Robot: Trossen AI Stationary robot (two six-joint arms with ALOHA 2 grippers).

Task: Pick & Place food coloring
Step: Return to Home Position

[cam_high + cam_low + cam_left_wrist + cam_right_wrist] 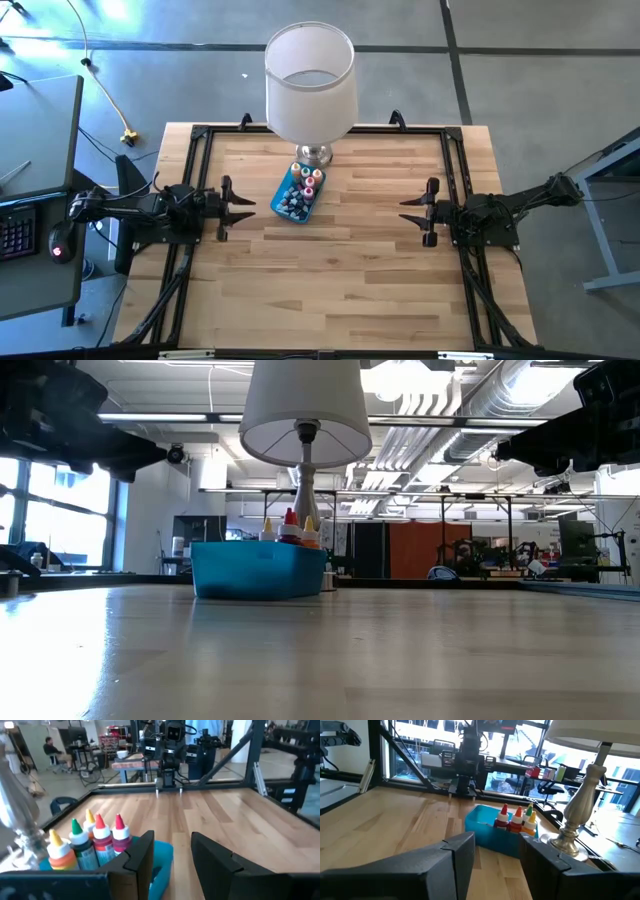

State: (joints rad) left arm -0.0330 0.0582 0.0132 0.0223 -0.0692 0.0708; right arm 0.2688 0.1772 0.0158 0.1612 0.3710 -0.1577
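- Blue tray (pixel 258 570) holds the food coloring bottles (pixel 300 190), caps up, just ahead of the left end effector (pixel 240 208) and slightly to one side.
- Left end effector: fingers spread, empty, raised over the table (pixel 340 280).
- Right end effector (pixel 408 212): spread, empty, facing the tray from well apart.
- Lamp (pixel 310 80) stands just beside the tray.

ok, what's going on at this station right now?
Nothing is being handled at this moment. The food coloring bottles stand packed together in the blue bin, right beside the lamp at the far middle of the wooden table. The left gripper and right gripper sit at opposite sides of the table, facing each other, fingers open and holding nothing.
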